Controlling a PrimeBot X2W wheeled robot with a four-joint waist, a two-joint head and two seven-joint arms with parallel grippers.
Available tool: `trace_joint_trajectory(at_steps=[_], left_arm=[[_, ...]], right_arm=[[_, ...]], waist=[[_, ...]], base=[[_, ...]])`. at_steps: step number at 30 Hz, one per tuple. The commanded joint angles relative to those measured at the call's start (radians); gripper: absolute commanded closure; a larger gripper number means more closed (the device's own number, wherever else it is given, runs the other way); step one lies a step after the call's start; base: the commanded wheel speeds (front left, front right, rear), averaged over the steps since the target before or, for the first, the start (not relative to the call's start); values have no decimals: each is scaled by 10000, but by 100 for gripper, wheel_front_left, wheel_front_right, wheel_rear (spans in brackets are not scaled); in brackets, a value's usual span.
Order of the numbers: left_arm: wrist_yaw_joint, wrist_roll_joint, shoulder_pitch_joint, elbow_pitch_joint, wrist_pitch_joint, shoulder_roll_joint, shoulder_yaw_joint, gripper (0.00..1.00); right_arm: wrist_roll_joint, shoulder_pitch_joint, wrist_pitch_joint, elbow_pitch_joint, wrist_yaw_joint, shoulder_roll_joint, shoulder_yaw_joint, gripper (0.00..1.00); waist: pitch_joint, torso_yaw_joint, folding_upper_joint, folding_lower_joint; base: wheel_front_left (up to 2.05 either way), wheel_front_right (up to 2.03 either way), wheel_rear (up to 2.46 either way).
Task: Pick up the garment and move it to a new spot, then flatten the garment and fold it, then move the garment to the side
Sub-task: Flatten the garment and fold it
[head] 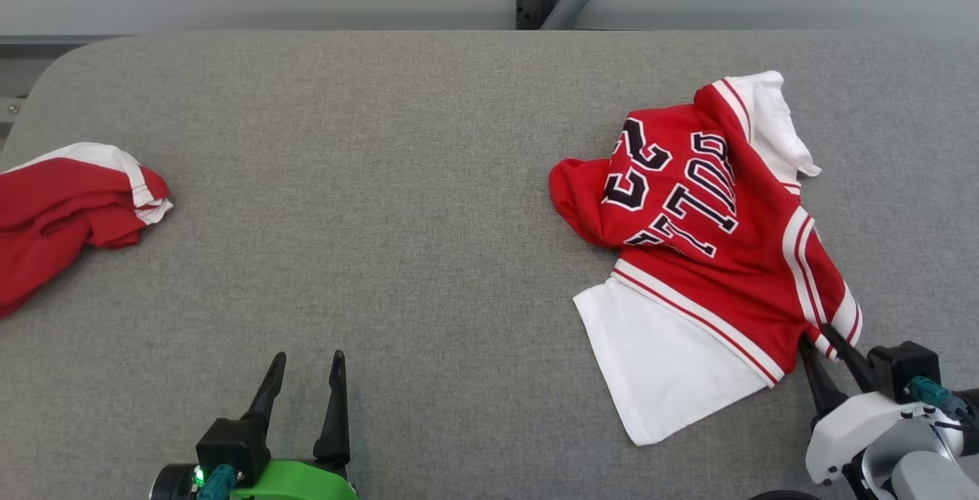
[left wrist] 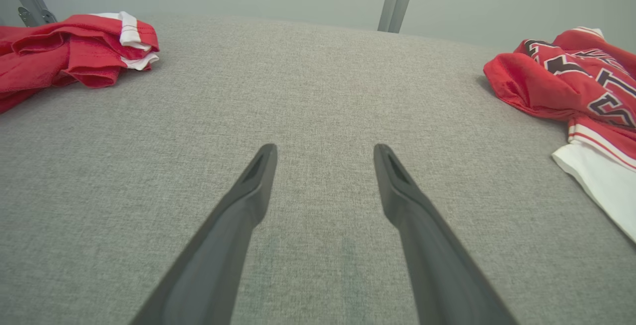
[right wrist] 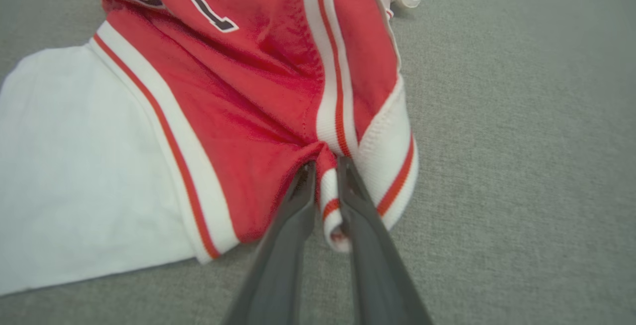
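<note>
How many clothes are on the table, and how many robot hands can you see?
Clothes: 2 (the jersey with letters, the crumpled red garment)
Robot hands: 2 (the left hand open, the right hand pinching the jersey's hem)
Total: 4

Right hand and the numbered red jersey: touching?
Touching. In the right wrist view the right hand has both fingers closed on a bunched fold of red-and-white trim at the edge of the jersey, with cloth pinched between them.
</note>
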Motion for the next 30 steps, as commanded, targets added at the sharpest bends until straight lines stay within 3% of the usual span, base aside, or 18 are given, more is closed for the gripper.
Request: trace_joint_trajectory(at_steps=[1,10,15,23,30], left_arm=[[-17,46,137,9,9,23,43,0],[-85,93,-184,-89,9,22,205,0],[-224,211,-835,-247,9,22,-63,0],[-641,185,-2706,442,9,25,-1117,0],[-868,30,-4573,2269,8,29,-1606,0]], right_arm=[[94,80,11,-396,-17,124,-194,0],[1,-78,11,-3330,-17,756,-745,0],[-231,-171,11,-4174,-17,1236,-797,0],[-222,-580,11,-4287,-17,1606,-396,0],[-134,-992,11,-4370,-17,1770,-136,0]], waist=[[-69,-137,-1,0],[149,-128,-1,0],[425,-268,-1,0],[1356,-1528,-1,0],[2215,-2980,-1,0]], base=[[0,0,0],[0,0,0],[0,0,0],[0,0,0],[0,0,0]])
